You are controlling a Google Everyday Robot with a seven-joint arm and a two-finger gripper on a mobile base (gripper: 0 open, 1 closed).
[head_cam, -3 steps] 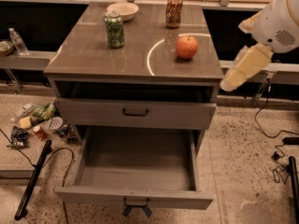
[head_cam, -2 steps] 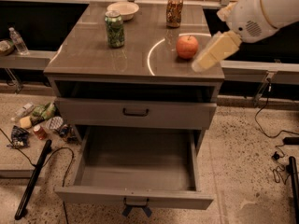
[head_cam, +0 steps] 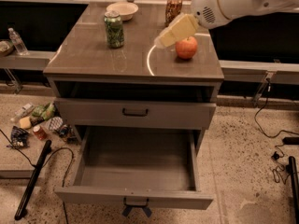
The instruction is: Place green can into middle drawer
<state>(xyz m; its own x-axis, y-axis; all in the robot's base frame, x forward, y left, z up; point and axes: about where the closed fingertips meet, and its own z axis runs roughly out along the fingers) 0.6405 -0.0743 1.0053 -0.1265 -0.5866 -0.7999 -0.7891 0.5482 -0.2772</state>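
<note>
The green can (head_cam: 114, 29) stands upright on the left rear part of the cabinet top (head_cam: 93, 59). The middle drawer (head_cam: 135, 198) is pulled out wide below, and its grey inside holds nothing. My gripper (head_cam: 162, 41) is cream-coloured and hangs over the cabinet top, just left of a red apple (head_cam: 186, 47). It is about a can's width or two to the right of the green can and holds nothing that I can see.
An orange-brown can (head_cam: 174, 8) and a white bowl (head_cam: 122, 9) stand at the back of the top. A shut drawer with a black bar handle (head_cam: 135, 112) sits above the open one. Litter (head_cam: 39, 120) and cables lie on the floor at left and right.
My arm has swung left from beside the cabinet's right edge to over the top, past the apple and towards the green can. The objects have not moved.
</note>
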